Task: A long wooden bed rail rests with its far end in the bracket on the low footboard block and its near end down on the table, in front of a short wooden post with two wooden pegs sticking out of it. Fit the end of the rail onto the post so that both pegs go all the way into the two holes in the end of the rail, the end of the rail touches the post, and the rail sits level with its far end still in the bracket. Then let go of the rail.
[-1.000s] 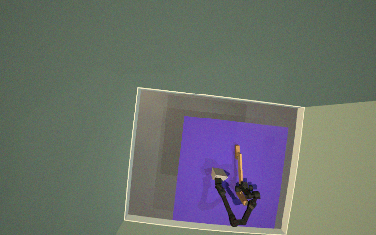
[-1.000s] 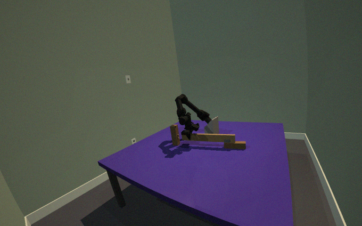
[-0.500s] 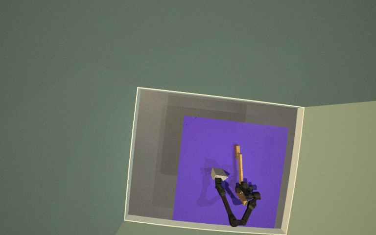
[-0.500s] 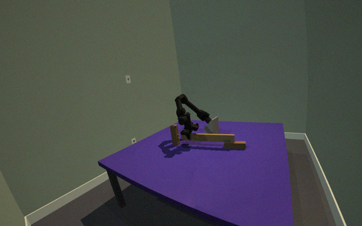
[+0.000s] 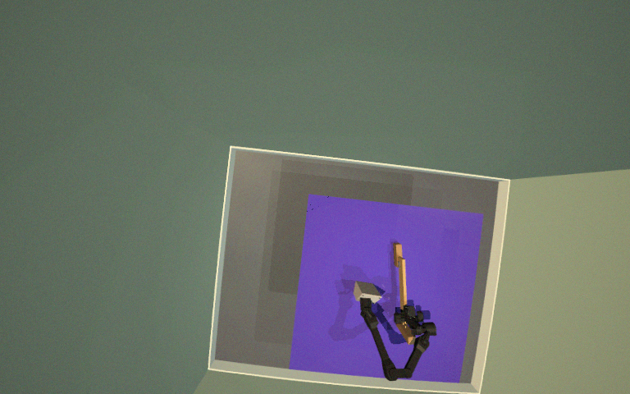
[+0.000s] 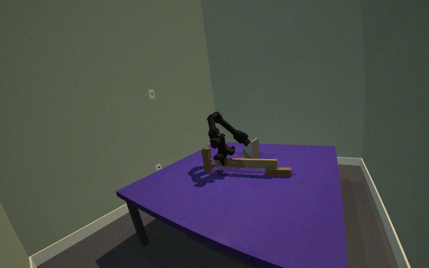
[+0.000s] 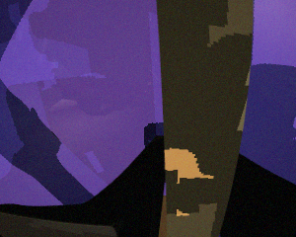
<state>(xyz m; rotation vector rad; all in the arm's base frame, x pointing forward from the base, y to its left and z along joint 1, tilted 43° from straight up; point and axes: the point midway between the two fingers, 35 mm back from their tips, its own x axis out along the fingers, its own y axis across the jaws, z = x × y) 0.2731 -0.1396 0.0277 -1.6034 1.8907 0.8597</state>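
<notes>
The long wooden rail (image 6: 248,163) lies nearly level above the purple table. Its far end rests on the low footboard block (image 6: 278,172). My gripper (image 6: 221,159) is shut on the rail near its near end and holds that end off the table. The short wooden post (image 6: 206,159) stands upright just beyond that end. I cannot tell whether the rail end touches the post, and the pegs are hidden. From above, the rail (image 5: 402,285) runs from the footboard block (image 5: 397,254) to my gripper (image 5: 408,319). The wrist view shows the rail (image 7: 201,118) running up the frame between dark fingers.
The grey arm base (image 6: 251,148) stands behind the rail and also shows from above (image 5: 366,291). The table edge runs in front, with a drop to the floor.
</notes>
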